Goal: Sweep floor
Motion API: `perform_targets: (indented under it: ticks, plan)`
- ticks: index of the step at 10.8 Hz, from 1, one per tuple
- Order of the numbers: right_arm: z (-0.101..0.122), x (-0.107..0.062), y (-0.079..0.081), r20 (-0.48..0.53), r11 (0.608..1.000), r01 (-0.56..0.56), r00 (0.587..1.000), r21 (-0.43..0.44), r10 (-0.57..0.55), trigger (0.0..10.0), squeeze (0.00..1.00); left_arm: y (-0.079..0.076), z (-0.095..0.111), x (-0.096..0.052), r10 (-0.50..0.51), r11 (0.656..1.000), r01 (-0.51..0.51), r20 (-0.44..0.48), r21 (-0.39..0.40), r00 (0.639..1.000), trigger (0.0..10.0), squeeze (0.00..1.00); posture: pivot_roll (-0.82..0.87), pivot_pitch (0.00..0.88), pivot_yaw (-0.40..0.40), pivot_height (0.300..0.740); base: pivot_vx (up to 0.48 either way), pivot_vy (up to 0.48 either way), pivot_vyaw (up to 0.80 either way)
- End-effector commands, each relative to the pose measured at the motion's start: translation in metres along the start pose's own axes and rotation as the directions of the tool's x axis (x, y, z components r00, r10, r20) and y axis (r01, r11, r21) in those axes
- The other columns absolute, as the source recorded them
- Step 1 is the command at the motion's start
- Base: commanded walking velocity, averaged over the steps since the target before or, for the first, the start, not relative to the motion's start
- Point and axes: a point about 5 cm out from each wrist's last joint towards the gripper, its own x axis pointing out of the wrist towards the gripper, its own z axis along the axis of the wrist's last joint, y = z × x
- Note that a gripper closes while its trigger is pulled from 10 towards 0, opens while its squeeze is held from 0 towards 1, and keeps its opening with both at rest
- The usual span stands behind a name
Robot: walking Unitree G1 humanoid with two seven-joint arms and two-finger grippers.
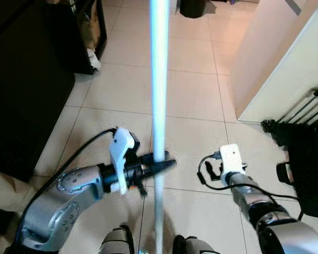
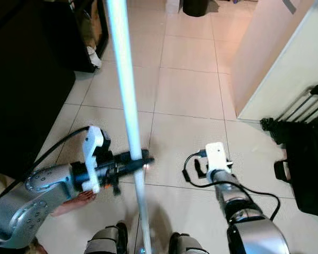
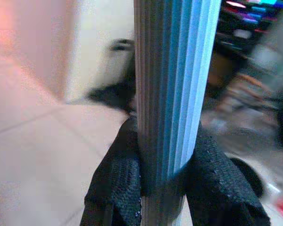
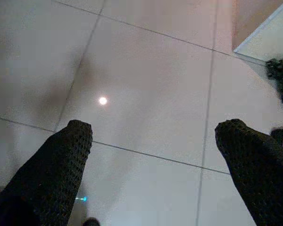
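Pale floor tiles (image 1: 191,84) with thin grout lines spread out under me, and closest in I see my own feet (image 1: 116,241) at the lower edge of the head view. Rising between them is the broom handle (image 1: 159,106), a light blue ribbed pole standing nearly upright and running out past the top of the picture. My left gripper (image 1: 161,163) reaches in from the left side and has its jaws pinched around that pole; in the left wrist view the two black fingers (image 3: 118,188) press against either side of the handle. My right gripper (image 4: 153,136) hangs over bare tile to the right of the pole, apart from it, jaws spread wide with nothing between them. A dark rack (image 1: 307,159) sits by the right edge. Farther off, a dark cabinet (image 1: 26,79) fills the left side, and a light wall corner (image 1: 275,63) stands on the right.
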Motion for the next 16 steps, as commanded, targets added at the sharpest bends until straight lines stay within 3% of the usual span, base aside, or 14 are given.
perform_targets:
  ticks: [1, 2, 3, 4, 6, 7, 8, 9, 10, 12, 13, 15, 16]
  plan:
    - [-0.01, -0.002, 0.0, -0.03, 1.0, -0.004, 1.0, 0.004, 0.004, 10.0, 0.0, 0.008, 0.003, -0.001, 0.101, 0.994, -0.102, 0.03, 0.03, 0.994, 10.0, 0.0, 0.13, 0.153, -0.047, 0.74, 0.0, 0.0, 0.0]
    - [-0.01, -0.002, 0.002, -0.028, 1.0, -0.012, 1.0, 0.003, 0.012, 10.0, 0.0, 0.02, 0.003, 0.001, 0.24, 0.97, -0.241, 0.054, 0.021, 0.969, 10.0, 0.0, 0.14, 0.152, -0.046, 0.74, 0.0, 0.0, 0.0]
    - [-0.009, -0.002, 0.002, -0.025, 1.0, -0.016, 1.0, 0.008, 0.017, 10.0, 0.0, 0.023, 0.005, 0.003, 0.295, 0.955, -0.296, 0.073, -0.005, 0.953, 10.0, 0.0, 0.14, 0.152, -0.046, 0.74, 0.0, 0.0, 0.0]
    - [-0.008, -0.002, 0.003, -0.021, 1.0, -0.03, 0.999, 0.002, 0.03, 10.0, 0.0, 0.03, 0.008, 0.004, 0.393, 0.919, -0.393, 0.104, -0.021, 0.914, 10.0, 0.0, 0.14, 0.145, -0.046, 0.74, 0.0, 0.0, 0.0]
    - [-0.007, -0.001, 0.003, -0.015, 1.0, -0.029, 0.999, 0.01, 0.03, 10.0, 0.0, 0.052, 0.01, -0.007, 0.616, 0.783, -0.622, 0.145, -0.01, 0.774, 10.0, 0.0, 0.14, 0.144, -0.041, 0.74, 0.0, 0.0, 0.0]
    - [-0.006, -0.001, 0.003, -0.008, 0.999, -0.035, 0.999, 0.025, 0.035, 10.0, 0.0, 0.054, 0.011, -0.012, 0.685, 0.72, -0.694, 0.151, 0.013, 0.713, 10.0, 0.0, 0.14, 0.147, -0.037, 0.74, 0.0, 0.0, 0.0]
    - [-0.004, -0.001, 0.002, 0.01, 0.997, -0.04, 0.999, 0.065, 0.039, 10.0, 0.0, 0.08, -0.023, -0.033, 0.816, 0.573, -0.819, 0.068, 0.032, 0.574, 10.0, 0.0, 0.13, 0.154, -0.034, 0.74, 0.0, 0.0, 0.0]
    - [-0.004, -0.001, 0.002, 0.013, 0.996, -0.041, 0.999, 0.077, 0.04, 10.0, 0.0, 0.088, -0.046, -0.042, 0.849, 0.526, -0.845, 0.002, 0.097, 0.529, 10.0, 0.0, 0.14, 0.154, -0.031, 0.74, 0.0, 0.0, 0.0]
    - [-0.005, -0.002, 0.004, 0.01, 0.996, -0.044, 0.999, 0.081, 0.043, 10.0, 0.0, 0.092, -0.077, -0.055, 0.894, 0.446, -0.888, -0.081, 0.107, 0.44, 10.0, 0.0, 0.13, 0.153, -0.016, 0.74, 0.0, 0.0, 0.0]
    - [-0.006, -0.001, 0.01, 0.019, 0.992, -0.058, 0.998, 0.112, 0.056, 10.0, 0.0, 0.095, -0.101, -0.067, 0.921, 0.383, -0.919, -0.116, 0.089, 0.373, 10.0, 0.0, 0.13, 0.15, 0.001, 0.74, 0.0, 0.0, 0.0]
    - [-0.006, -0.001, 0.013, 0.019, 0.991, -0.06, 0.998, 0.124, 0.059, 10.0, 0.0, 0.099, -0.105, -0.072, 0.931, 0.355, -0.933, -0.109, 0.061, 0.347, 10.0, 0.0, 0.13, 0.147, 0.011, 0.74, 0.0, 0.0, 0.0]
    - [-0.005, -0.001, 0.019, 0.033, 0.983, -0.059, 0.998, 0.173, 0.054, 10.0, 0.0, 0.108, -0.112, -0.081, 0.957, 0.285, -0.955, -0.088, 0.078, 0.278, 10.0, 0.0, 0.12, 0.145, 0.018, 0.74, 0.0, 0.0, 0.0]
    - [-0.005, -0.001, 0.02, 0.035, 0.981, -0.056, 0.998, 0.187, 0.051, 10.0, 0.0, 0.108, -0.116, -0.079, 0.958, 0.282, -0.956, -0.088, 0.085, 0.274, 10.0, 0.0, 0.12, 0.145, 0.02, 0.74, 0.0, 0.0, 0.0]
